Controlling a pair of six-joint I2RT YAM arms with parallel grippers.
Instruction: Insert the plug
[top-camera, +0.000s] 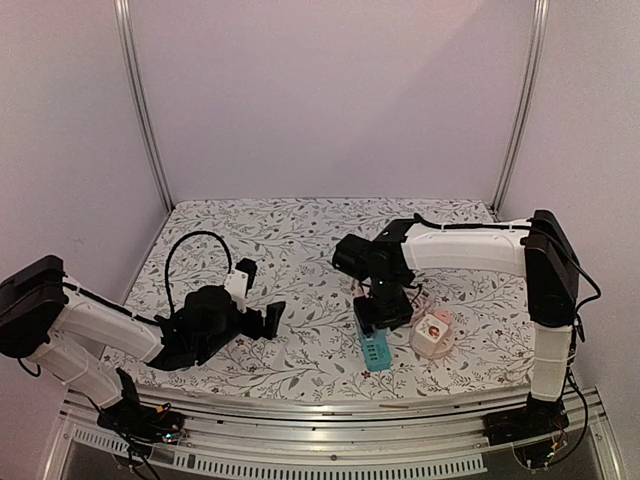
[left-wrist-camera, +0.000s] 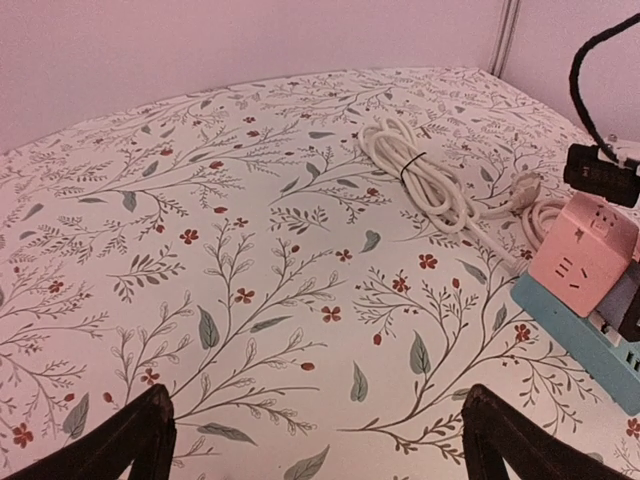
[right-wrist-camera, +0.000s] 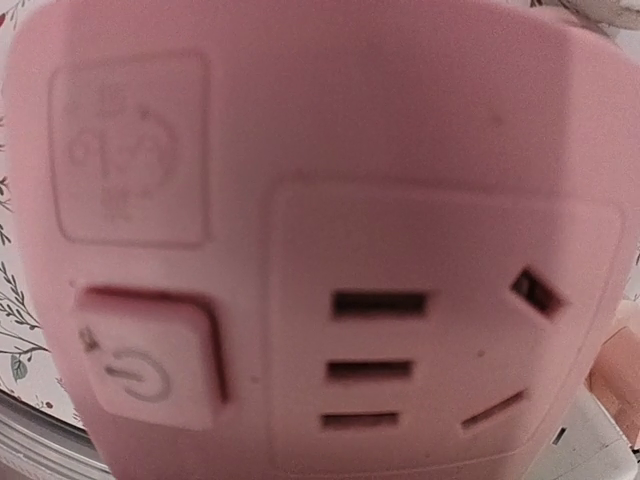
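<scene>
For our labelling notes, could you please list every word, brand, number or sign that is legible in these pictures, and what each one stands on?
No words, brands or numbers can be read anywhere.
Power sign (circle with a stroke): on the button of the pink socket cube.
Embossed square panel above the button: a raised design, too blurred to read.
Teal power strip: no marking legible.

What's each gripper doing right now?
Left gripper: open, empty.
Right gripper: cannot tell; jaws hidden, over the teal power strip.
</scene>
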